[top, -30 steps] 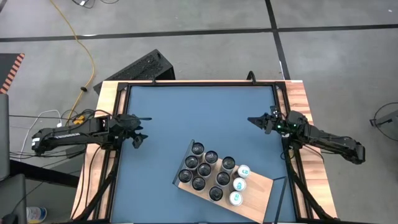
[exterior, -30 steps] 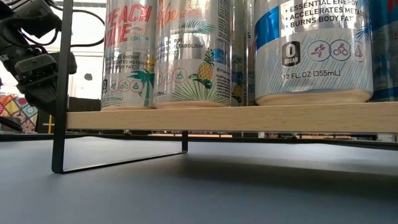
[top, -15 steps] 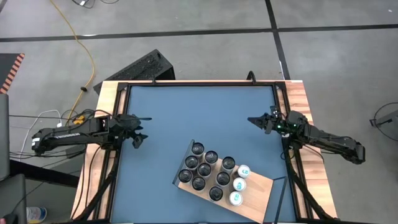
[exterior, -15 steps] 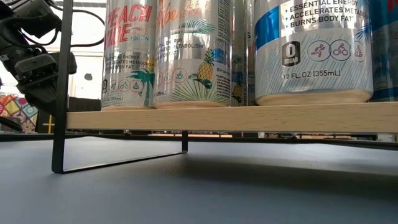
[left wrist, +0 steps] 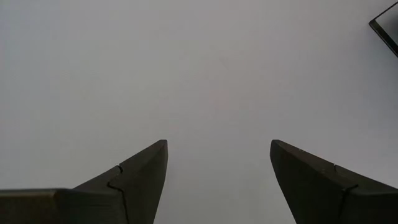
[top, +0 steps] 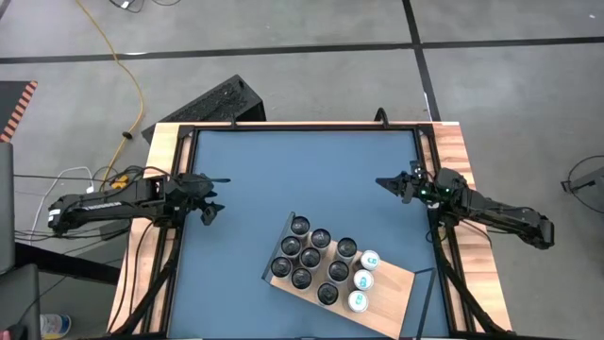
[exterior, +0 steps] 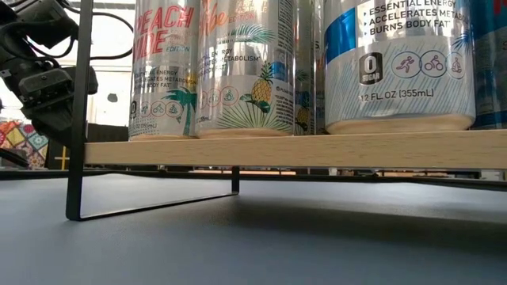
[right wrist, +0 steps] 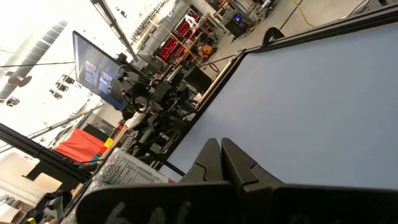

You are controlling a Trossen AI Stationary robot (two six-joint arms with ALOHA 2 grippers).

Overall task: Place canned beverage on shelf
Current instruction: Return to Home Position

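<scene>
Nothing is moving since a second ago.
My left gripper (top: 213, 197) is waiting spread at the table's (top: 283, 170) left edge, my right gripper (top: 381, 182) pressed together opposite; the cans (top: 321, 260) are standing on the shelf (top: 392, 283), well apart from both.

Looking like a robotics workshop. Showing bare concrete floor (top: 302, 24) and a yellow cable (top: 139, 94) trailing at upper left from above, a monitor (right wrist: 96, 68) and loaded racks (right wrist: 183, 28) beyond the table (right wrist: 311, 93).

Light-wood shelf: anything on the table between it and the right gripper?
Nothing visible: only bare blue tabletop lies between the shut right gripper and the flat light-wood shelf holding the cans. Left gripper waits, open, at the table's left side.
</scene>
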